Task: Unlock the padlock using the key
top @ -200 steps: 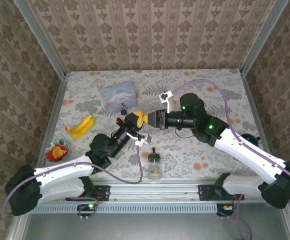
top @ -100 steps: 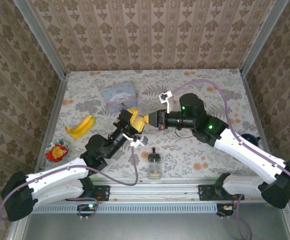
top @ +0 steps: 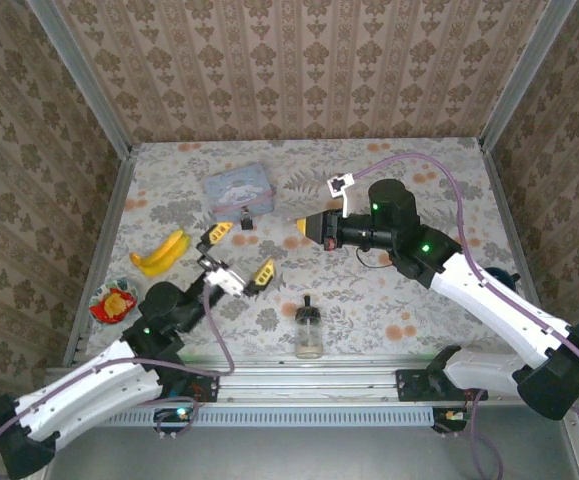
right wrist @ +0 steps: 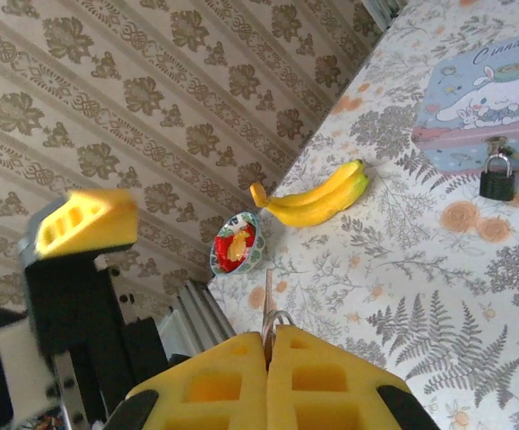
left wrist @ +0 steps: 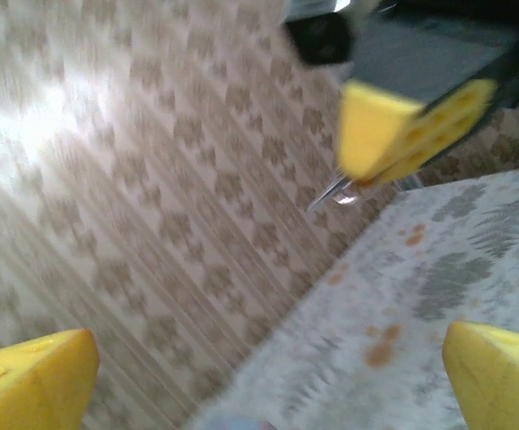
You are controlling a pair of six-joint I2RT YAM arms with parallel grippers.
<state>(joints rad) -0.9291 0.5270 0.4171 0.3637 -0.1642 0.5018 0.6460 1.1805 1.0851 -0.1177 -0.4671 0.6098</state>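
Left claw [top: 241, 252]: gaping wide open, gripping nothing.
Right claw [top: 304, 227]: pinching the key [right wrist: 269, 309] between fully closed pads.
Padlock [right wrist: 497, 179]: hanging at the front latch of the pale blue tin [right wrist: 501, 90], well apart from both claws.

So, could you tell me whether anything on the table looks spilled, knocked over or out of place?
Nothing stands out: the bottle stands upright, the padlock hangs from the tin's clasp, and the banana lies flat.

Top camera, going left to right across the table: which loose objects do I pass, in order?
Small bowl with red and yellow contents → yellow bananas → pale blue cartoon-printed tin → small glass bottle with black cap.
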